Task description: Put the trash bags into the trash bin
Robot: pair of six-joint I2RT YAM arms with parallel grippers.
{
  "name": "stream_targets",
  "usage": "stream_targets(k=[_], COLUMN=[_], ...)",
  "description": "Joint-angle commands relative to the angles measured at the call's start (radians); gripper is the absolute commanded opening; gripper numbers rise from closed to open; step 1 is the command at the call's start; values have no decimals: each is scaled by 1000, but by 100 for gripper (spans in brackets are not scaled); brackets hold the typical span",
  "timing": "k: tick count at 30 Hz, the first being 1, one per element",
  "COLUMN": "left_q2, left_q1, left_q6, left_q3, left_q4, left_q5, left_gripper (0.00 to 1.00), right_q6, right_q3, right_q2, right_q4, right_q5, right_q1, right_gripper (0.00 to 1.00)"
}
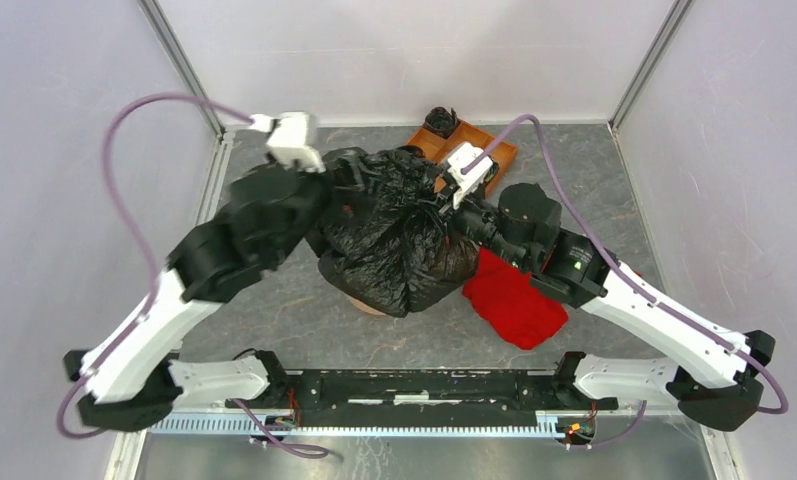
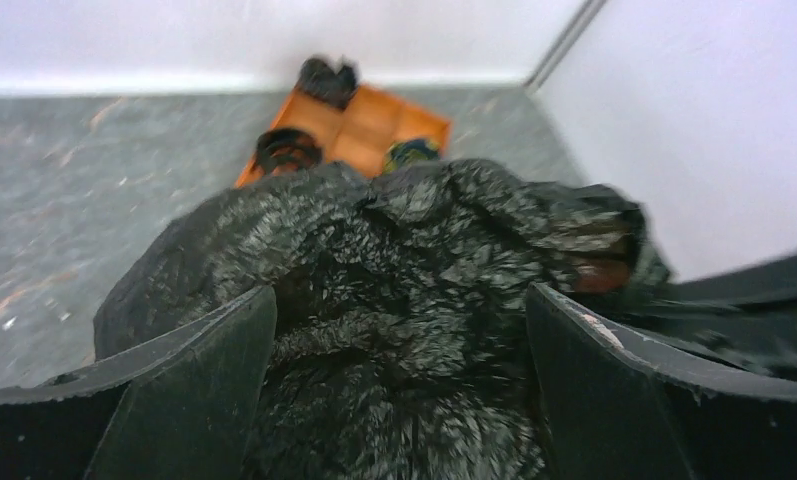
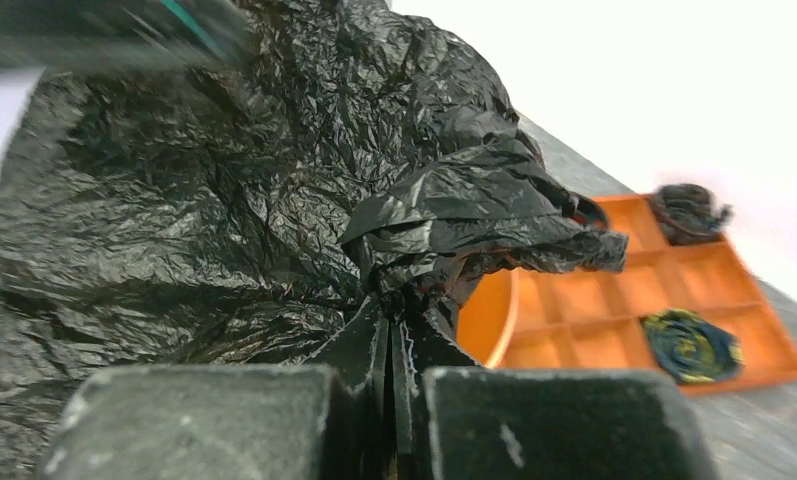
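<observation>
Pinching a fold of the large black trash bag (image 3: 224, 200), the right gripper (image 3: 390, 335) has its fingers pressed together on the film. The left gripper (image 2: 399, 300) stands spread astride the bag, which drapes over the trash bin (image 1: 370, 306) beside the red cloth (image 1: 514, 300).

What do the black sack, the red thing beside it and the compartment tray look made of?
Black sack: thin plastic film, glossy; fine crinkles catch the light.
Red thing: likely soft matte cloth; it lies in limp folds, no shine.
Compartment tray: probably rigid moulded plastic, smooth orange, straight thin dividers.
</observation>
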State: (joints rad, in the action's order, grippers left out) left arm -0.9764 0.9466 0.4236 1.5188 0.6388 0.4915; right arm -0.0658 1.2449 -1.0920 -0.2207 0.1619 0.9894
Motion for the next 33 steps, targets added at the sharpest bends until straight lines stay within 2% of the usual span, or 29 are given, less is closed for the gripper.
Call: stream_targets(k=[1, 5, 8, 13, 14, 19, 24, 28, 33], left_q2=[-159, -196, -228, -161, -132, -108, -103, -55, 34], left_q1=[1, -17, -54, -87, -104, -199, -258, -278, -278], left_q6=[32, 9, 30, 98, 121, 211, 193, 105, -38], left_q3=[155, 138, 59, -212, -290, -444, -458, -374, -248], left_q4=[253, 225, 191, -15, -95, -232, -245, -156, -16], left_q5=[156, 154, 49, -130, -208, -397, -477, -445, -394], left_gripper=[100, 100, 100, 98, 98, 93, 93, 100, 100], right_q6=[178, 221, 213, 172, 157, 140, 140, 102, 33], right_q3=[141, 144, 133, 213, 229, 231, 168, 209, 284], right_q2=[-42, -23, -15, -80, -98, -149, -208, -265, -320], right_q4=[-172, -177, -133, -139, -135, -70, -14, -41, -71], right_q5=[68, -25, -64, -19, -8, -34, -123, -121, -94], right_q1=[-12, -13, -12, -12, -12, -14, -36, -91, -174], right_gripper=[0, 0, 0, 0, 0, 0, 0, 0, 0])
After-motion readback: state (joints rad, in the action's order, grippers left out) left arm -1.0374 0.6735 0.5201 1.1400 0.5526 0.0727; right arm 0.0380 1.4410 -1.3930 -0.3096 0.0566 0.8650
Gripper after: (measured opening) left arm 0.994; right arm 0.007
